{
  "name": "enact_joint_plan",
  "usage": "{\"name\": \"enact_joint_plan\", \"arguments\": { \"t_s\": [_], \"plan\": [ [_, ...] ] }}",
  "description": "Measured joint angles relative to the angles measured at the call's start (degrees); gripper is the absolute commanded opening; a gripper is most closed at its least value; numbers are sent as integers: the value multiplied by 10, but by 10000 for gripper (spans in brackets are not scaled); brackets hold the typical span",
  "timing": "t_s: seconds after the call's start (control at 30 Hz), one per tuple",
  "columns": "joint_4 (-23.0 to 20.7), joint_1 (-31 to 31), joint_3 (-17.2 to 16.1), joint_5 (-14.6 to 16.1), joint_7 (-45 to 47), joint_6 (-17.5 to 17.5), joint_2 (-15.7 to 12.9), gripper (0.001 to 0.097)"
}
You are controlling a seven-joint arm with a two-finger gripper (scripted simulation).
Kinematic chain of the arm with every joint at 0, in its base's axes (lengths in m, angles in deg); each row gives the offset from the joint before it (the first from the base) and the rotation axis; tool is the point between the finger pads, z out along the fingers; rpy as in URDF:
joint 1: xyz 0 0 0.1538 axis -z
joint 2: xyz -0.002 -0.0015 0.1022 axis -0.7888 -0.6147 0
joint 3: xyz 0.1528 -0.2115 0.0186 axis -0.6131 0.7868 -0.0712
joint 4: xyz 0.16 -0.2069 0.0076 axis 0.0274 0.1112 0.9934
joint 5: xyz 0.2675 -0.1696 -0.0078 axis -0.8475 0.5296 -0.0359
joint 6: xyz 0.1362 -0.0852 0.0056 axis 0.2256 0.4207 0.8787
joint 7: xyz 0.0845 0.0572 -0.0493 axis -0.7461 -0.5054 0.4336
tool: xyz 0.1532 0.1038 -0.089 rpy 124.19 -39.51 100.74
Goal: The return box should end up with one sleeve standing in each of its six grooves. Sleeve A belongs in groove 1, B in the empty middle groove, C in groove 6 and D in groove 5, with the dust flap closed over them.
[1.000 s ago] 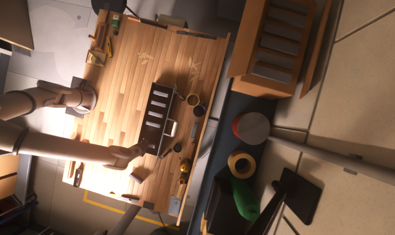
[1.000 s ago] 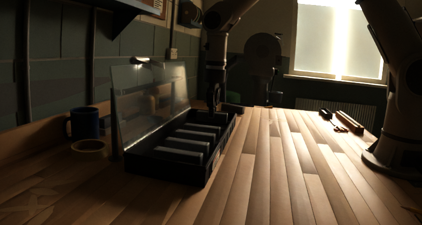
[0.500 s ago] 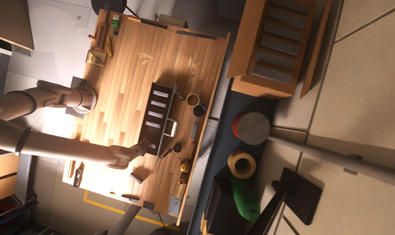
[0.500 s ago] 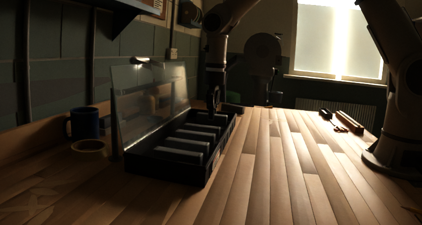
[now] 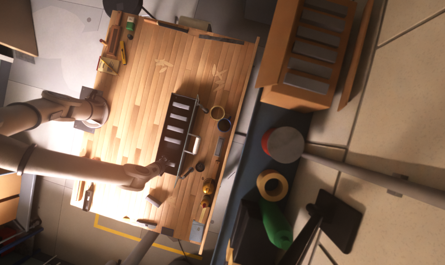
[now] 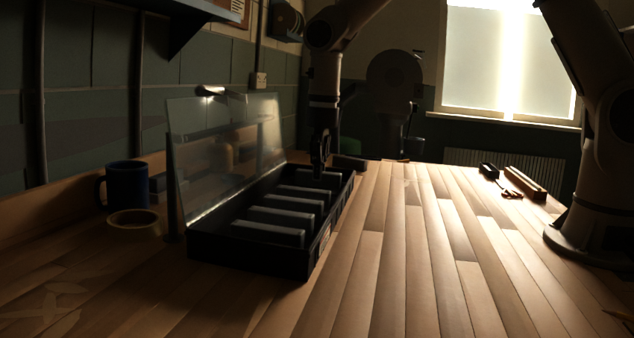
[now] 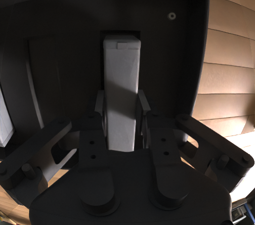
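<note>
My gripper (image 7: 122, 108) reaches straight down into the end of the black return box (image 6: 275, 216) farthest from the blue mug. A grey sleeve (image 7: 121, 88) stands in the end groove there, gripped across its narrow top by my fingers (image 6: 318, 165). Several more grey sleeves (image 5: 177, 122) stand in a row in the other grooves, with one groove beside the held sleeve showing dark (image 7: 42, 81). The clear dust flap (image 6: 226, 145) stands upright along the box's wall side. A further sleeve (image 5: 153, 200) lies flat on the bench (image 5: 158, 108) beyond the box end.
The raised flap's handle (image 5: 195, 144) juts toward the wall about midway along the flap. A blue mug (image 6: 126, 185) and a tape roll (image 6: 133, 221) sit behind the flap. Small tools (image 6: 516, 183) lie near the robot base (image 6: 589, 229); wide plank surface lies in front of the box.
</note>
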Motion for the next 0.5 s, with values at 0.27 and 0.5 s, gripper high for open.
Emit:
{"name": "enact_joint_plan", "arguments": {
  "t_s": [0.27,0.5],
  "plan": [
    [0,0,0,0,0,0,0,460],
    [0,0,0,0,0,0,0,460]
  ]
}}
